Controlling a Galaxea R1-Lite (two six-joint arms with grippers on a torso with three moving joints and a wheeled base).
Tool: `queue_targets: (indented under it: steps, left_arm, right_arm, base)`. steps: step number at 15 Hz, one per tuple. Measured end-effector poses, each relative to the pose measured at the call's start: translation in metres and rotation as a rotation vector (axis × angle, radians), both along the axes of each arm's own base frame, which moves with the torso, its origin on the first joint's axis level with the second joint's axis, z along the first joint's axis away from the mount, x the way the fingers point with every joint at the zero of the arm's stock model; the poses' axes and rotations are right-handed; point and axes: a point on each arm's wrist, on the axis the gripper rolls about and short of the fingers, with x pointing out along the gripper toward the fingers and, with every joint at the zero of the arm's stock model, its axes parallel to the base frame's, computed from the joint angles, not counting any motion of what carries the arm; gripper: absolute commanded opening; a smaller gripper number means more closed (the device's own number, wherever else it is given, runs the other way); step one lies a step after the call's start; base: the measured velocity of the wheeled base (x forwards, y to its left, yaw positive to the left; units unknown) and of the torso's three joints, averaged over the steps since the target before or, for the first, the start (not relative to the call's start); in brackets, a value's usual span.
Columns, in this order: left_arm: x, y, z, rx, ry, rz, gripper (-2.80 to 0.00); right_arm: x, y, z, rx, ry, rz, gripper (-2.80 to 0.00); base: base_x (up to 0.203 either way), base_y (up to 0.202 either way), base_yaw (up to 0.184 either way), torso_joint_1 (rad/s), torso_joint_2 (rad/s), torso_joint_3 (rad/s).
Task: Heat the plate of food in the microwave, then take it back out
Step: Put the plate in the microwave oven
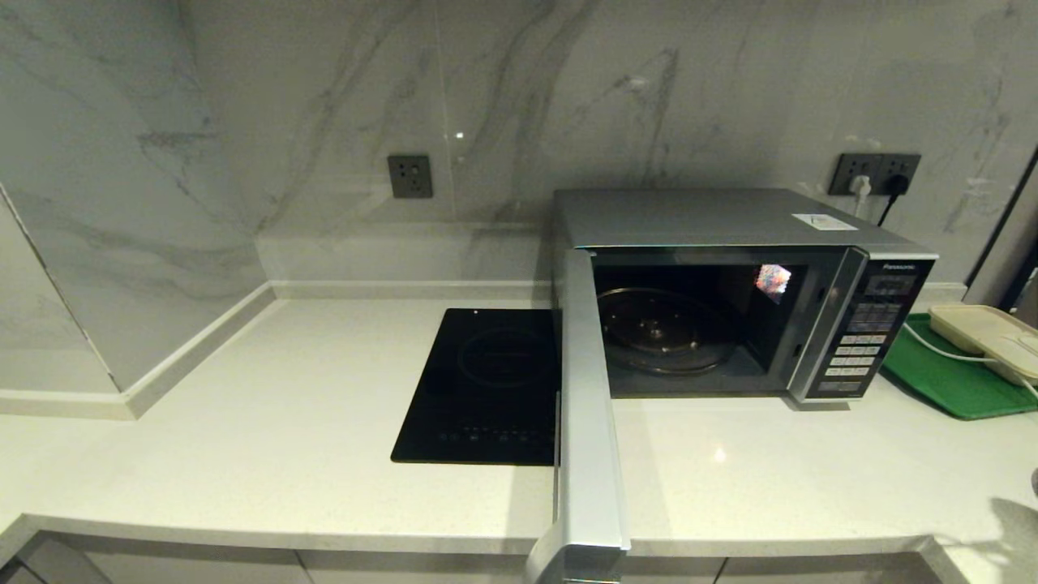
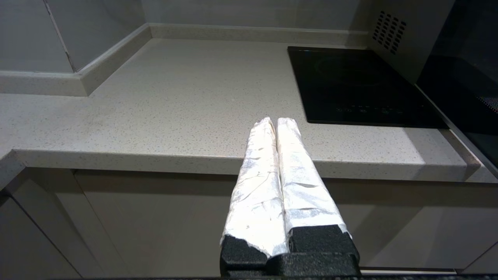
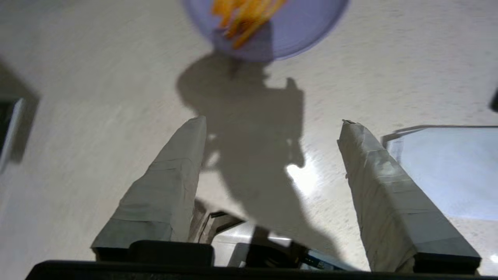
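- The plate of food [image 3: 268,29] sits on the pale countertop [image 1: 268,422], seen only from the right wrist camera; orange-yellow sticks lie on its lavender surface. It does not show in the head view, so I cannot place it against the microwave.
- The right gripper [image 3: 272,124] hangs over the counter with the plate ahead of its tips, apart from it; its two taped fingers [image 3: 167,190] stand spread wide, with nothing between them.
- The microwave [image 1: 730,235] stands at about two o'clock on the counter, its door [image 1: 588,422] swung fully out toward the counter edge, the glass turntable [image 1: 665,328] bare inside.
- The black cooktop [image 1: 486,389] lies just beside the door, at twelve o'clock.
- The left gripper [image 2: 276,124] waits off the counter's front edge, its fingers pressed together on nothing.
- My reading: this is the loading step, plate not yet grasped. Next the right gripper must reach on to the plate's rim, close on it, and carry it level into the cavity.
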Motion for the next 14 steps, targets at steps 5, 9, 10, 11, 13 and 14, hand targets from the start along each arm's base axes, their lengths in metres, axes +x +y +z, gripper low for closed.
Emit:
queue_targets:
  steps: [5,9,10,11,13,14]
  left_arm:
    - [0.0,0.0,0.0,0.0,0.0,0.0,-2.8]
    - [0.0,0.0,0.0,0.0,0.0,0.0,-2.8]
    - [0.0,0.0,0.0,0.0,0.0,-0.001,-2.8]
    - [0.0,0.0,0.0,0.0,0.0,0.0,-2.8]
    - [0.0,0.0,0.0,0.0,0.0,0.0,-2.8]
    - [0.0,0.0,0.0,0.0,0.0,0.0,-2.8]
  right_arm:
    - [-0.015,-0.071,-0.041,0.108,0.078,-0.163,0.0]
    - [-0.015,-0.106,-0.079,0.195,0.114,-0.248,0.0]
    - [-0.013,-0.115,-0.085,0.204,0.107,-0.273,0.0]
    - [-0.011,-0.123,-0.091,0.213,0.098,-0.298,0.0]
    - [-0.007,-0.137,-0.101,0.221,0.09,-0.321,0.0]
    - [-0.004,-0.142,-0.106,0.226,0.09,-0.327,0.0]
  base:
    - [0.0,0.0,0.0,0.0,0.0,0.0]
    - [0.0,0.0,0.0,0.0,0.0,0.0]
    - [0.0,0.0,0.0,0.0,0.0,0.0]
    - [0.0,0.0,0.0,0.0,0.0,0.0]
    - [0.0,0.0,0.0,0.0,0.0,0.0]
    - [0.0,0.0,0.0,0.0,0.0,0.0]
